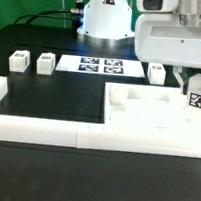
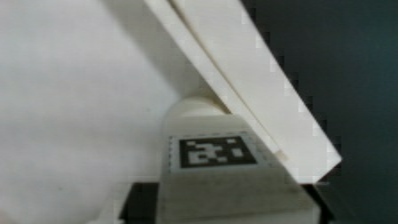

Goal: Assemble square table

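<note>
Gripper jaws part-closed on leg post, the exterior view's right; risk: post twists in grip & fouls tabletop edge.

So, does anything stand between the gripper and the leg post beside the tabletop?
Nothing visible does. The gripper has the tagged leg post between its fingers, right beside the edge of the tabletop on the exterior view's right.
</note>
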Controlling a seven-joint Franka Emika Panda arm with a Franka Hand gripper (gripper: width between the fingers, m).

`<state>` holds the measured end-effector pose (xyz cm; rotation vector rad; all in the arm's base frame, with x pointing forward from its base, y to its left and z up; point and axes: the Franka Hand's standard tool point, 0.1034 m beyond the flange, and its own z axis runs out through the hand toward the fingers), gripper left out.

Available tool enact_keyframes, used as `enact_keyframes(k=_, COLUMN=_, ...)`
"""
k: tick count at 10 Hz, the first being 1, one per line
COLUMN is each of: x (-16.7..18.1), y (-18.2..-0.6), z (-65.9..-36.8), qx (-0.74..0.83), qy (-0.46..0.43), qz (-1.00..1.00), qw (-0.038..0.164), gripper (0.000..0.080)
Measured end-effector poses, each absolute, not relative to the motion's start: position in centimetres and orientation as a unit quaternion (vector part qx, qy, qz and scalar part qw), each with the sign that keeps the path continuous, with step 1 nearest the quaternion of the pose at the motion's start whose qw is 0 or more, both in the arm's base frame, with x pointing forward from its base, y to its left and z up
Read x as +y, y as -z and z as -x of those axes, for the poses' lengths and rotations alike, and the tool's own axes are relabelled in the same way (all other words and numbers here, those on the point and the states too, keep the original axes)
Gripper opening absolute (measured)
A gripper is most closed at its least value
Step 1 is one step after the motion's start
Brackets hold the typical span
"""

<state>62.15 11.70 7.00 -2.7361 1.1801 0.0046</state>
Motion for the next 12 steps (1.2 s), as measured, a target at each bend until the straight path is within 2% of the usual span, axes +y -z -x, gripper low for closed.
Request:
enact_keyframes(k=1, x=11.97, y=-6.87, z=-62.12, qx=0.486, qy=-0.008, qz=0.87, qw=0.082, gripper=0.029)
enact_keyframes(k=3, x=12.52, y=-6.82, z=-62.42, qx=0.638, qy=-0.004, qz=0.762, qw=0.113, gripper=0.029)
enact_keyframes(k=4, x=12.56, y=-6.82, z=-62.42, qx=0.67, qy=-0.01, qz=0.732, qw=0.121, gripper=0.029)
enact_keyframes(k=6, x=12.58, y=-6.82, z=-62.44, qx=0.682, qy=-0.011, qz=0.721, qw=0.121, gripper=0.029)
enact_keyframes(k=7, x=12.6, y=-6.82, z=-62.43, qx=0.659, qy=-0.008, qz=0.742, qw=0.121, gripper=0.0391)
enact_keyframes(k=8, x=12.6, y=-6.86, z=-62.38, qx=0.607, qy=-0.003, qz=0.786, qw=0.118, gripper=0.0391)
enact_keyframes(k=9, x=12.38, y=-7.06, z=-62.51, qx=0.518, qy=0.0, qz=0.849, qw=0.109, gripper=0.0563)
enact_keyframes(k=10, x=12.16, y=-7.24, z=-63.0, qx=0.415, qy=0.005, qz=0.904, qw=0.103, gripper=0.0632)
enact_keyframes(k=12, x=12.17, y=-7.13, z=-63.03, qx=0.36, qy=0.015, qz=0.927, qw=0.103, gripper=0.0645)
